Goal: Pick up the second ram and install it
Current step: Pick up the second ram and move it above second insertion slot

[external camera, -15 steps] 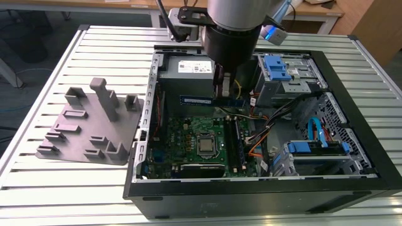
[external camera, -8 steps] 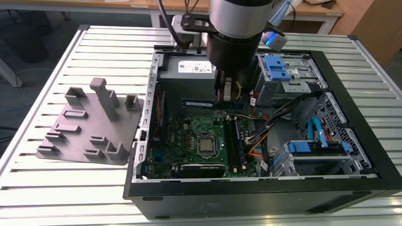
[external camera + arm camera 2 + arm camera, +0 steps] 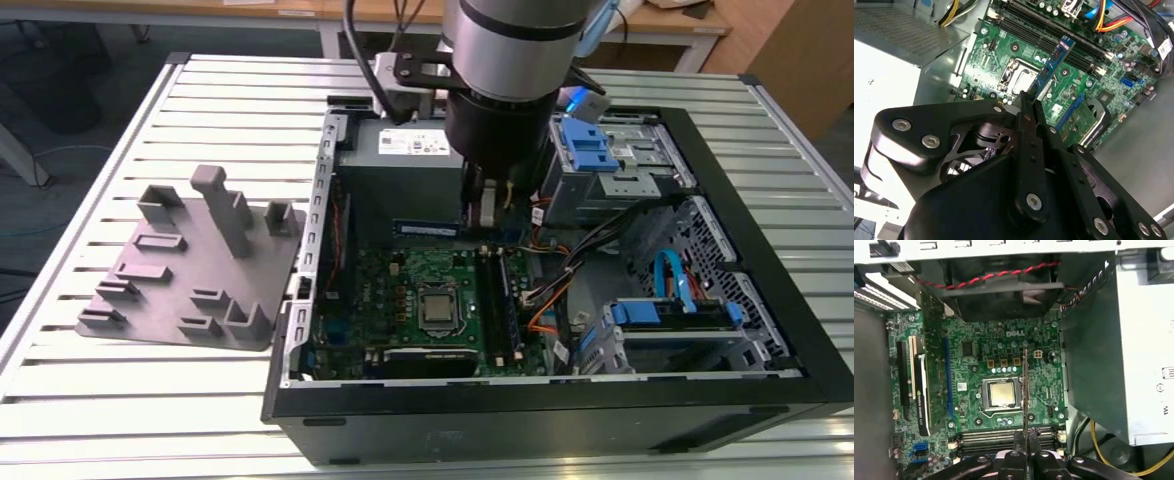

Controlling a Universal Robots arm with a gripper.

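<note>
2nd ram (image 3: 1052,67) clamped between jaws, above motherboard (image 3: 981,65).

A slatted metal table (image 3: 94,400) with a pale ribbed top stretches across the foreground of a workshop room in the exterior view. Behind it stand light wooden desks on white legs (image 3: 330,38), one (image 3: 254,12) toward the exterior view's left and another (image 3: 674,22) toward its right. A brown wooden panel (image 3: 801,50), possibly a door or a cabinet side, rises at the far corner on the exterior view's right. Dark grey floor (image 3: 34,215) shows beside the table on the exterior view's left. Soft, even light falls across the tabletop.
</note>
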